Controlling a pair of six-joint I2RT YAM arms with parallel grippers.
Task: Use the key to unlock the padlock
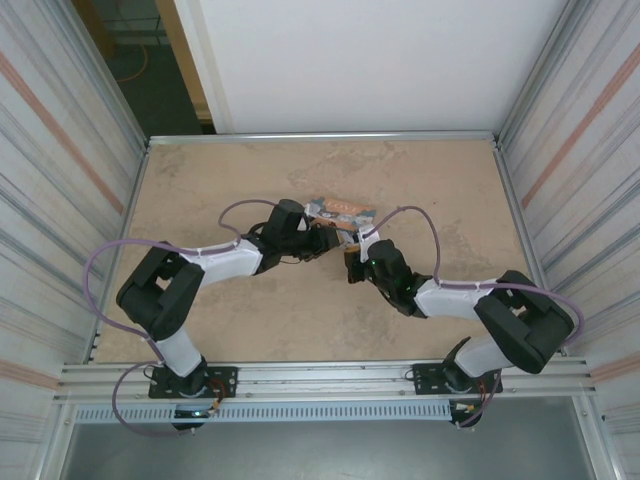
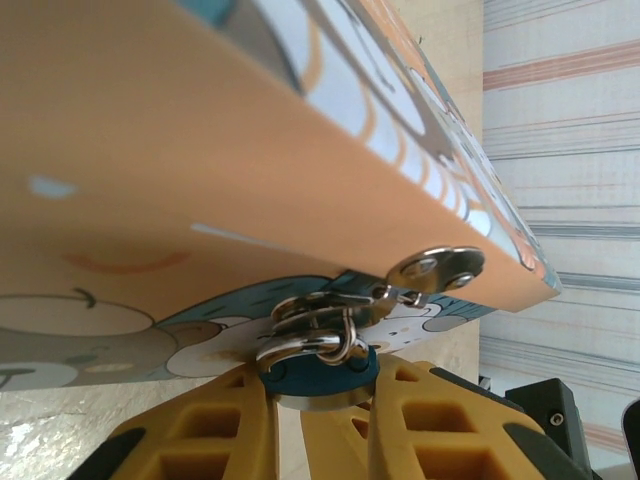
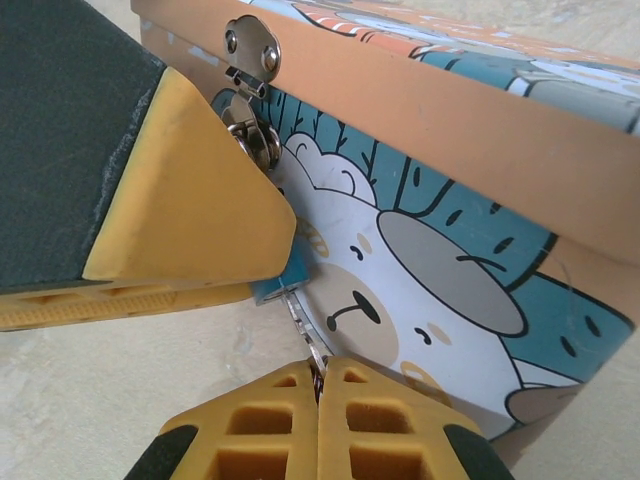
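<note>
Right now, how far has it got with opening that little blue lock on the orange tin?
Done: the left gripper grips the blue padlock, and the right gripper is shut on the key, whose tip reaches the padlock's underside. In hand: seating or turning the key, it seems. Left: the shackle still threads the hasp of the orange tin, so the padlock looks locked.

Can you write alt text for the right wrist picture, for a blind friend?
The right gripper, shut on a thin silvery key, holds its tip up to a tiny blue padlock. The left gripper's yellow fingers clamp that padlock, below the metal hasp of an orange tin painted with a cartoon animal.
</note>
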